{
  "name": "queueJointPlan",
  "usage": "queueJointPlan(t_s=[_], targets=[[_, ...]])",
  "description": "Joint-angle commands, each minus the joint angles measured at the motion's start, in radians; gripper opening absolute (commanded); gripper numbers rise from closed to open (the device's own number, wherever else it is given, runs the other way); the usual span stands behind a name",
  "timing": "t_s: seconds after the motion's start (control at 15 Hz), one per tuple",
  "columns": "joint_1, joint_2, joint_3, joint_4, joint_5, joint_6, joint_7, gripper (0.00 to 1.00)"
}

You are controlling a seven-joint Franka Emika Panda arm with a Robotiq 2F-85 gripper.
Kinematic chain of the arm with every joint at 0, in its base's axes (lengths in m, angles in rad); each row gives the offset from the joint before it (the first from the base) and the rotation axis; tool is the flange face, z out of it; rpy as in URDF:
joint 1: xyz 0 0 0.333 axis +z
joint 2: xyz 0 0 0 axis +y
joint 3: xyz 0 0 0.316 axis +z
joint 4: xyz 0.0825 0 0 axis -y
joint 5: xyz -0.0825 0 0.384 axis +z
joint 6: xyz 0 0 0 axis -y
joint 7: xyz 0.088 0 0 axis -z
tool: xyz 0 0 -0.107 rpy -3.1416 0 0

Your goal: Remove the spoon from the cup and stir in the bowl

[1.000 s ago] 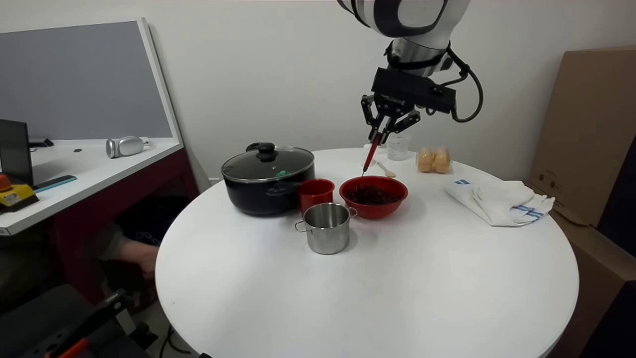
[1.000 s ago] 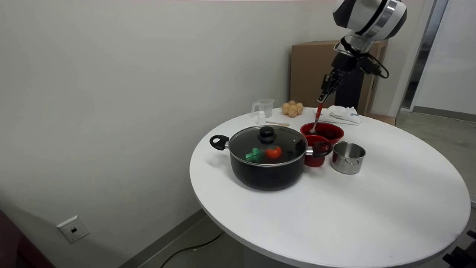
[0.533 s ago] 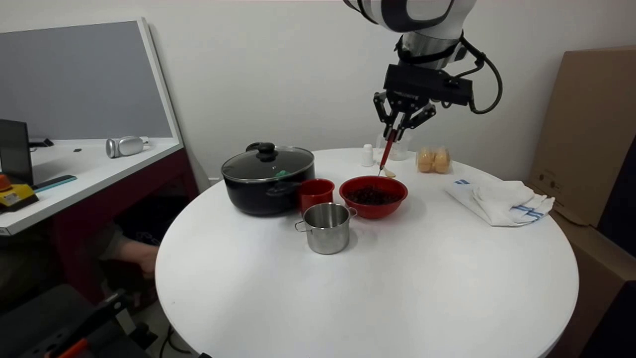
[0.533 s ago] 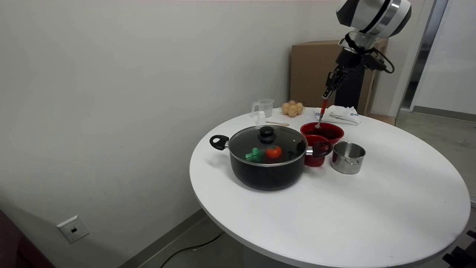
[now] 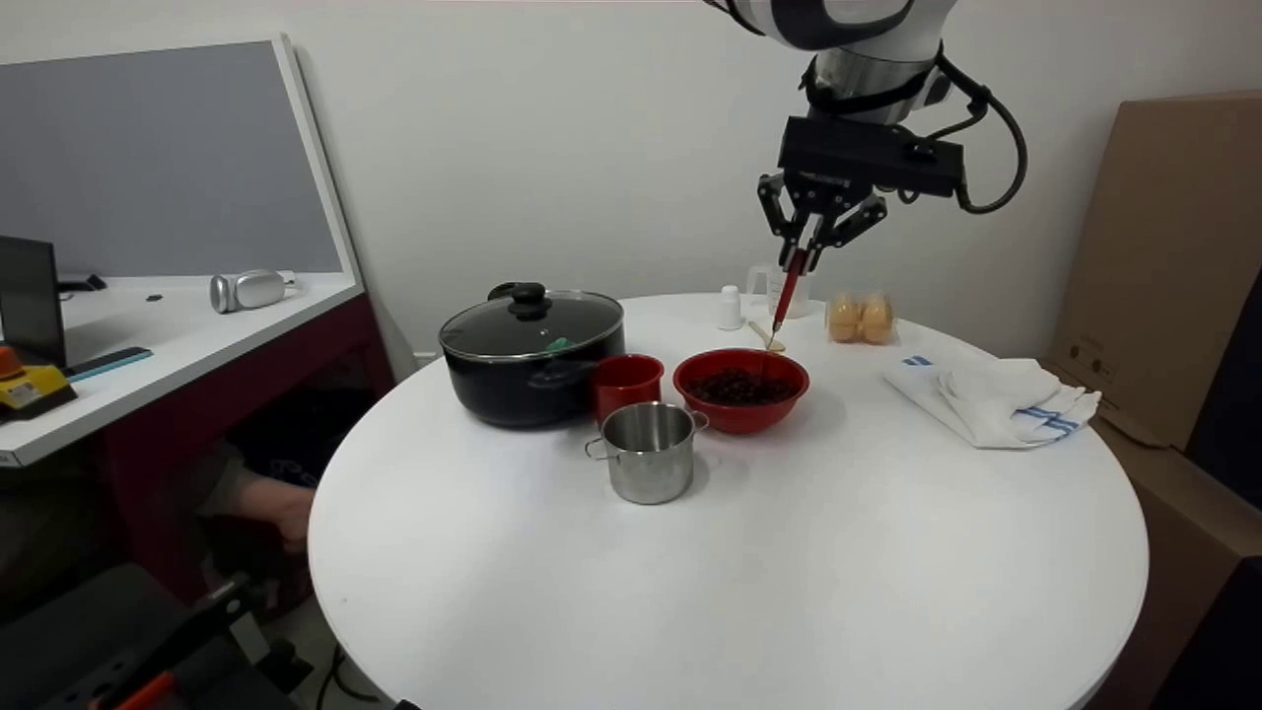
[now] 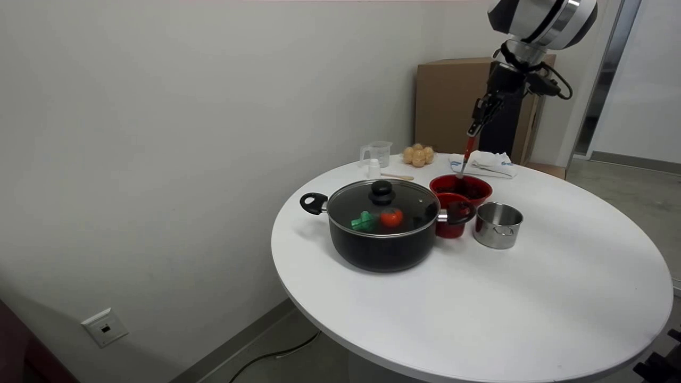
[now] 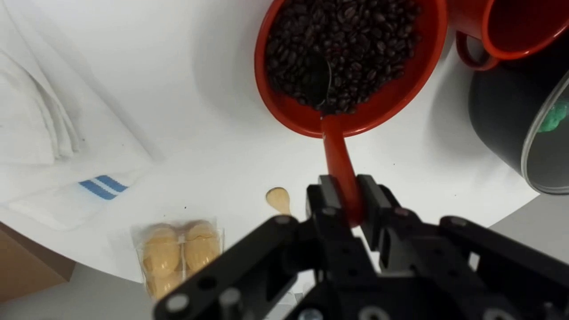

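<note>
The spoon point(image 7: 338, 155) hangs head down, its red handle pinched between the fingers of my gripper point(image 7: 347, 184). Its thin metal head lies over dark beans in the wrist view; whether it touches them I cannot tell. In both exterior views the spoon's lower end is at the back rim of the red bowl point(image 5: 744, 420), with my gripper point(image 5: 797, 258) above and behind it. Next to the bowl stands the red cup point(image 5: 623, 385), its handle visible in the wrist view. No spoon shows in the cup point(image 7: 524, 31).
A black lidded pot point(image 6: 380, 250) adjoins the cup, and a steel cup point(image 5: 651, 459) stands in front. Behind the bowl are a white bottle point(image 5: 729, 308), a wooden spoon point(image 7: 278, 200) and packed eggs point(image 5: 860, 319). A folded towel point(image 5: 1006, 399) lies to the side.
The gripper and the held spoon have shifted right and slightly up in both exterior views. The spoon's lower end has moved along the bowl's back side. Bowl and cup stay put.
</note>
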Motion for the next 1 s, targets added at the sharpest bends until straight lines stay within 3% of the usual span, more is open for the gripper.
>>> queueJointPlan(t_s=[0.0, 0.47, 0.93], targets=[[0.009, -0.063, 0.007, -0.038, -0.009, 0.012, 0.004, 0.04], [0.026, -0.189, 0.048, -0.098, 0.061, -0.008, -0.008, 0.04], [0.084, -0.315, 0.031, -0.184, 0.092, -0.165, 0.082, 0.04]])
